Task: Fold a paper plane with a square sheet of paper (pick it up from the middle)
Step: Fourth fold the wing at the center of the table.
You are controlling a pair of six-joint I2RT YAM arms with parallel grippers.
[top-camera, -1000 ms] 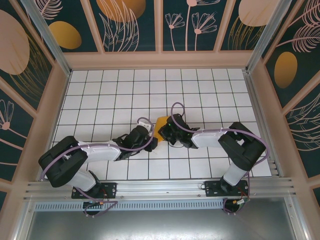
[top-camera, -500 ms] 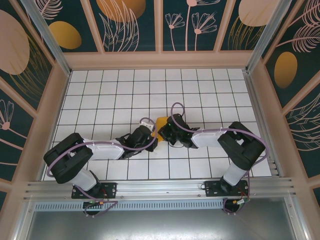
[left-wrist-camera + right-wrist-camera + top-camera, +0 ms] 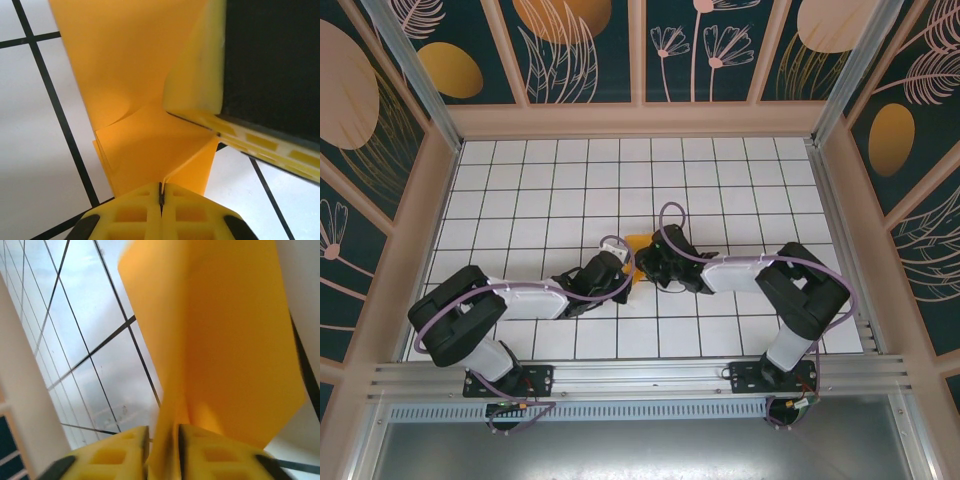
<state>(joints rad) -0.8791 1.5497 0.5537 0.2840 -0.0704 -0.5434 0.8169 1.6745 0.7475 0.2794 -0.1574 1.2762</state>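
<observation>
The square sheet of paper is a folded, creased orange-yellow shape held up off the tiles between both grippers near the table's middle. My left gripper is shut on the paper's lower folded edge, its pads pressed together at the left gripper. My right gripper faces it from the right. In the right wrist view the right gripper has its jaws a little apart, with a fold of the paper standing in the gap. One of the right gripper's yellow fingers lies against the paper.
The white gridded table stretches out behind the grippers. Dark patterned wall panels close in the back and sides. A metal rail runs along the near edge by the arm bases.
My left gripper closed onto the paper and shifted slightly right. The right gripper's jaws parted from fully shut. Less of the paper shows from above.
</observation>
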